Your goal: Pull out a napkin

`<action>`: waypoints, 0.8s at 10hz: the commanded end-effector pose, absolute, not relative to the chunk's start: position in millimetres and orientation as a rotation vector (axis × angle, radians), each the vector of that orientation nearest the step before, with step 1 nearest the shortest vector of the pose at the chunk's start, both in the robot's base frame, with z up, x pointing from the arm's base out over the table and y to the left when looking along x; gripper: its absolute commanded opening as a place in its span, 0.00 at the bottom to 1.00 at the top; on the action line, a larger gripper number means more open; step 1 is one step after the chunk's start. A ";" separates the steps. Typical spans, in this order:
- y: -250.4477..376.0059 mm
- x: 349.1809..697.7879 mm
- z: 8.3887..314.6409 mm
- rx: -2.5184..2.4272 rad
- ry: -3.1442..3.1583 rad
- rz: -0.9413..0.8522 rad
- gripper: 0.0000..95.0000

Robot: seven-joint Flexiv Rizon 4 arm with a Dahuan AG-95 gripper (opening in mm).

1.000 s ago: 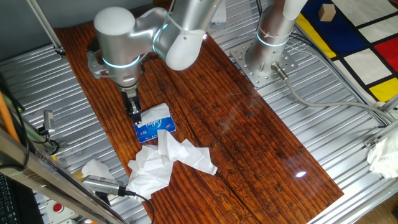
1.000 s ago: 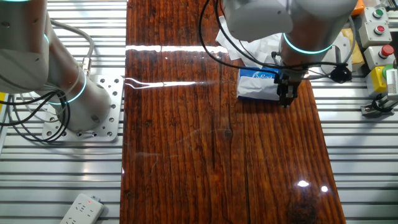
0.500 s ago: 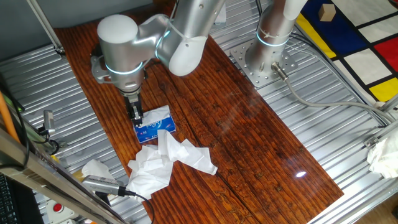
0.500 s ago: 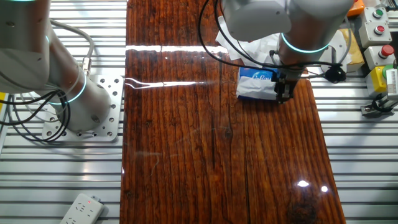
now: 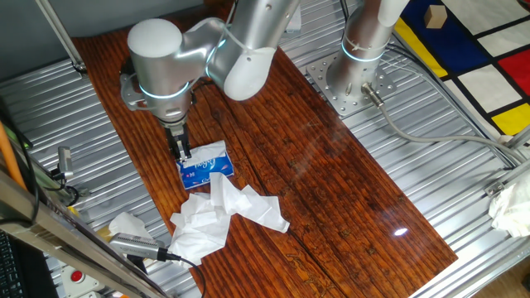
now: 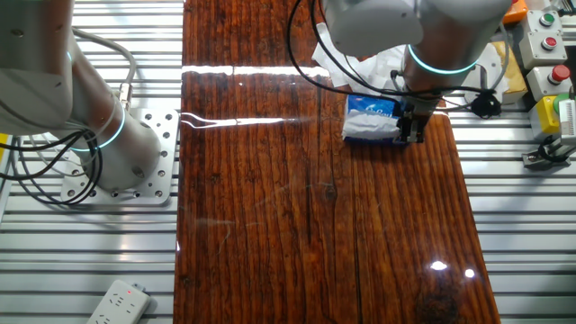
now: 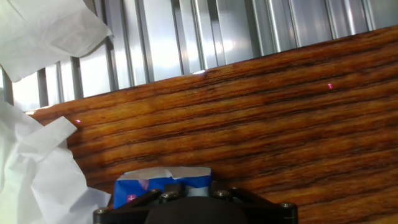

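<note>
The blue plastic pack (image 5: 207, 168) with white lettering lies on the wooden table; it also shows in the other fixed view (image 6: 371, 120) and the hand view (image 7: 146, 190). My gripper (image 5: 180, 150) stands upright at the pack's end, fingertips down at it (image 6: 410, 132). In the hand view the gripper (image 7: 196, 193) fills the bottom edge. Its two dark fingers stand close together with a narrow pale bit of the napkin (image 7: 195, 188) between them. The rest of the napkin lies across the top of the pack.
A large crumpled mass of white tissue sheets (image 5: 222, 213) lies just in front of the pack, also at the left of the hand view (image 7: 37, 174). The table's edge and ribbed metal deck (image 7: 186, 37) lie close beyond. A second arm's base (image 5: 358, 74) stands at the back.
My gripper has shifted only slightly at the pack's end. The pack has slid a little sideways under it. The tissue mass has not moved.
</note>
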State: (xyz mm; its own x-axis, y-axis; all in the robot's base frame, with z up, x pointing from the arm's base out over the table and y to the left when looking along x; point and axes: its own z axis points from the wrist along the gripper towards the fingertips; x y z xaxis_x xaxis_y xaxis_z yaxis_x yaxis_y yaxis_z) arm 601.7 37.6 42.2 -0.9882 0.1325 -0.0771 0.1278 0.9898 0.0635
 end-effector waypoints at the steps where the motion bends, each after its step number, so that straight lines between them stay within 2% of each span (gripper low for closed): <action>1: 37.4 602.1 41.8 0.199 3.051 0.096 0.00; 2: 37.4 602.1 41.8 0.194 3.054 0.101 0.00; 3: 37.4 602.1 41.8 0.188 3.061 0.105 0.20; 8: 37.4 602.5 43.3 0.180 3.071 0.085 0.20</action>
